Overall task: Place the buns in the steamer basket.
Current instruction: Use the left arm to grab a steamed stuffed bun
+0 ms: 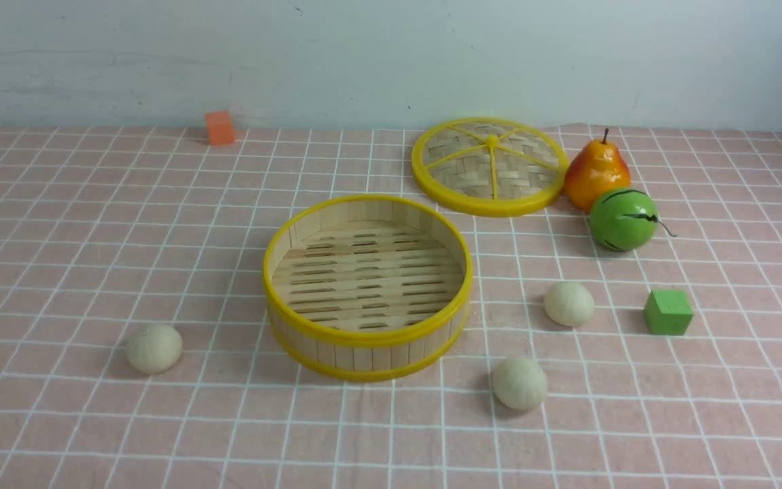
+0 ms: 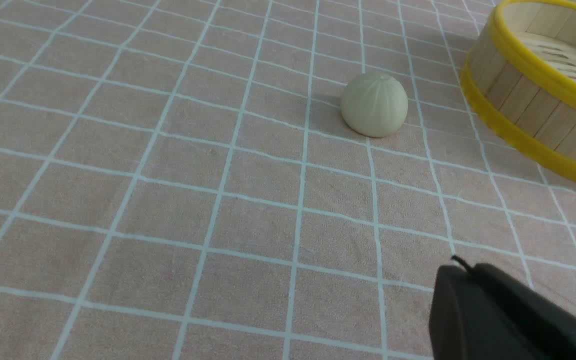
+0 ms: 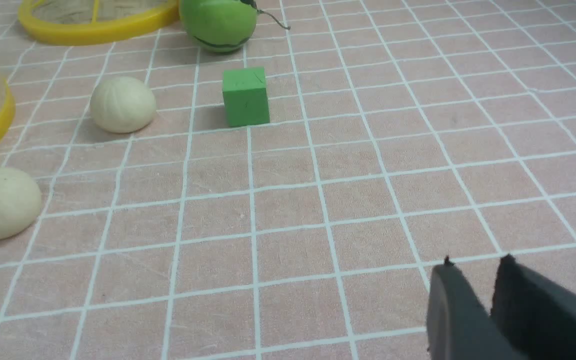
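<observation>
Three buns: all on the checked cloth [image 1: 92, 238], none in the basket
Left gripper [image 2: 468, 267]: only in its wrist view, low over the cloth, tips pressed together, nothing between them
Left bun [image 1: 154, 348]: at 8 o'clock of the basket, apart from it
Orange cube [image 1: 220, 128]: far back at 11 o'clock of the basket, by the wall
Steamer basket [image 1: 367, 339]: centre of the cloth, upright, slatted floor bare
Lid [image 1: 489, 204]: flat on the cloth at 1 o'clock of the basket, close to it
Near bun [image 1: 519, 384]: 4 o'clock of the basket, just beside it
Far bun [image 1: 569, 303]: 3 o'clock of the basket, apart
Pear [image 1: 596, 173]: against the lid's 3 o'clock edge
Green striped fruit [image 1: 622, 219]: touching the pear at its 5 o'clock
Green cube [image 1: 668, 312]: 3 o'clock of the far bun
Right gripper [image 3: 488, 272]: only in its wrist view, tips partly open, grasping nothing
</observation>
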`<state>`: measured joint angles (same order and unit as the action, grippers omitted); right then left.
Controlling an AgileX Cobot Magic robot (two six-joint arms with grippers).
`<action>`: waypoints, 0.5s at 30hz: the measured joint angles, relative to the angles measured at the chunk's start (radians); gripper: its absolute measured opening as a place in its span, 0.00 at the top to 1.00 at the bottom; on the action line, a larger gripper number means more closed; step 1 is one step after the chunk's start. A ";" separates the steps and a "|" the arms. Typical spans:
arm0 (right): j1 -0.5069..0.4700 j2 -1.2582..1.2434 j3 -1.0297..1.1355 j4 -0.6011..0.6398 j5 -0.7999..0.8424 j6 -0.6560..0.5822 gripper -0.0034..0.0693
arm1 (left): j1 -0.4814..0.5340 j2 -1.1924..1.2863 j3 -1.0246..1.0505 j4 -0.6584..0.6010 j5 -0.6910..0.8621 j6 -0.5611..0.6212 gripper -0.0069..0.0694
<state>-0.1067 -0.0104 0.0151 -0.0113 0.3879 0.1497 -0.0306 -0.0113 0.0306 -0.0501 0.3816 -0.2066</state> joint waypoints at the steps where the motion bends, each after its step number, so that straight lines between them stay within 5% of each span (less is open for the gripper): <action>1: 0.000 0.000 0.000 0.000 0.000 0.000 0.76 | 0.000 0.000 0.000 0.000 0.000 0.000 0.91; 15: 0.000 0.000 0.000 0.000 0.000 0.000 0.74 | 0.000 0.000 0.000 0.000 0.001 0.000 0.90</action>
<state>-0.1067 -0.0104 0.0151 -0.0113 0.3879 0.1497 -0.0306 -0.0113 0.0306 -0.0501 0.3827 -0.2066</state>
